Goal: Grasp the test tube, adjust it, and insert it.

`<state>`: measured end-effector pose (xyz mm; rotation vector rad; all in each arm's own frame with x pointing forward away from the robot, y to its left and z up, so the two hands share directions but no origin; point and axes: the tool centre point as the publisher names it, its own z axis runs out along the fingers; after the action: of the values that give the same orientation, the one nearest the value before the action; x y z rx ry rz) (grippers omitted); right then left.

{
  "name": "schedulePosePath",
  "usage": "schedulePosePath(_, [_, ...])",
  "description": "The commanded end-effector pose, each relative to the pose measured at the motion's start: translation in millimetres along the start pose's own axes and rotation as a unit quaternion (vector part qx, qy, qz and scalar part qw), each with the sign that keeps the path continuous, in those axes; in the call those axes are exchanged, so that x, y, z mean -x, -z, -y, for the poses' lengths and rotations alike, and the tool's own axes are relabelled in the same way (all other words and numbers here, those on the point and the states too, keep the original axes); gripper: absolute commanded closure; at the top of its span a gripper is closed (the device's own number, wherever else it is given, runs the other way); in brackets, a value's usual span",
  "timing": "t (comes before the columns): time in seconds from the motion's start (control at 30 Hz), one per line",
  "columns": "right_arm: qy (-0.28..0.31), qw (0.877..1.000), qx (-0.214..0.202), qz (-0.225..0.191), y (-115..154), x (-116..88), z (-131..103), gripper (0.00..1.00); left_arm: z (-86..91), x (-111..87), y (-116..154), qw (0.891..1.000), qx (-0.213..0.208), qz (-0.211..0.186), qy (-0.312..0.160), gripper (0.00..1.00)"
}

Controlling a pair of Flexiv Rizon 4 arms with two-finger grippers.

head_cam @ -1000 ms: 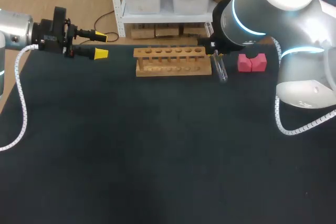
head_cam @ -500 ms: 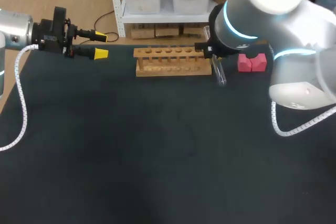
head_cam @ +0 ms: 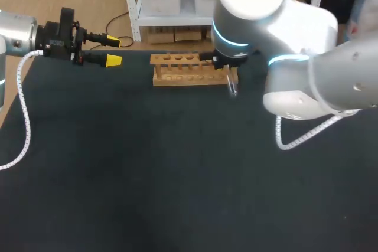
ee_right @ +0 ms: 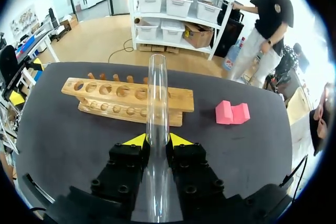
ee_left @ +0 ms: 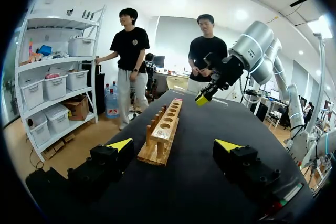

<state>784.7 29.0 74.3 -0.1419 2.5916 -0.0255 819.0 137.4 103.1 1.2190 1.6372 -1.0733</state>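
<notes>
My left arm [head_cam: 15,36] comes in at the upper left of the head view. The left gripper [head_cam: 113,51] hangs by the far edge of the dark table [head_cam: 147,175], its yellow-tipped fingers spread wide with nothing between them. In the left wrist view the wooden rack [ee_left: 164,132] lies ahead of that gripper [ee_left: 176,148], seen end-on and well apart from it.

In the upper middle of the head view the rack [head_cam: 183,69] stands near the table's far edge, with a row of holes along its top.

Just at the rack's right end, the clear test tube [head_cam: 232,84] shows below the wrist of my right arm [head_cam: 307,75], which enters from the right of the frame. In the right wrist view the right gripper [ee_right: 156,141] clamps the tube [ee_right: 157,98] from both sides. The tube runs out ahead of the fingers, with its far end in front of the rack [ee_right: 105,98]. A pink block [ee_right: 232,113] sits on the table beyond the rack's end, apart from it.
</notes>
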Motion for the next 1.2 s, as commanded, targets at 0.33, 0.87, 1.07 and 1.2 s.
schedulePosePath(0.33, [-0.004,1.000,0.001,-0.007,-20.6,5.2,-4.6,1.00,-0.2,-0.8,0.1,1.000,0.000,0.001,-0.001,0.00])
schedulePosePath(0.87, [0.006,1.000,-0.004,-0.025,-35.1,9.6,-5.3,1.00,-0.2,-0.8,0.1,1.000,0.000,0.001,-0.001,0.00])
schedulePosePath(1.07, [0.006,1.000,-0.003,-0.028,-39.4,10.2,-4.6,1.00,-0.2,-0.8,0.1,1.000,0.000,0.001,-0.001,0.00])
schedulePosePath(1.2, [0.006,0.999,-0.001,-0.032,-42.0,9.5,-5.3,1.00,-0.2,-0.8,0.1,1.000,0.000,0.001,-0.001,0.00])
